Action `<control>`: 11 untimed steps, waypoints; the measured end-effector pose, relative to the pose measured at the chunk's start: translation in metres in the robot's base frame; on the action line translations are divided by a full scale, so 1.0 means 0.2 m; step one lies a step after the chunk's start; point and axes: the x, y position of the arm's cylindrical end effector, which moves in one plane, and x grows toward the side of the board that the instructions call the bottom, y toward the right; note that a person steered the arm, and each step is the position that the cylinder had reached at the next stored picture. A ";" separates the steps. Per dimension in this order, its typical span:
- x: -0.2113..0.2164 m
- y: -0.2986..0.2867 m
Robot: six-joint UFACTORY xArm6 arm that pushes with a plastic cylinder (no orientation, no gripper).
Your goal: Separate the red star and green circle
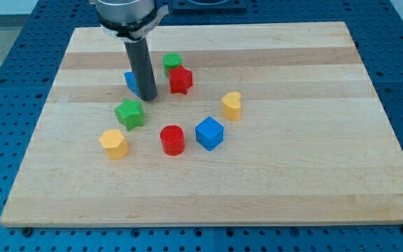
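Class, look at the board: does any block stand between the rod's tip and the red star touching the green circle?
No. My tip sits just to the view's left of the red star, with bare wood between them. The blue block lies behind the rod, on its far left side. The green circle touches the star's upper edge.

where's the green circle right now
The green circle sits in the upper middle of the board, touching the red star just below it; my tip is to their lower left.

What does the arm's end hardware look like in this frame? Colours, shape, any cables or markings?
A shiny silver-grey round flange at the view's top carries a straight, dark grey cylindrical rod, plain and matte, ending in my tip. No cables or markings are visible.
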 end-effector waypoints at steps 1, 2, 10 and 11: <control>-0.09 0.03; -0.11 0.05; -0.09 0.12; -0.05 0.09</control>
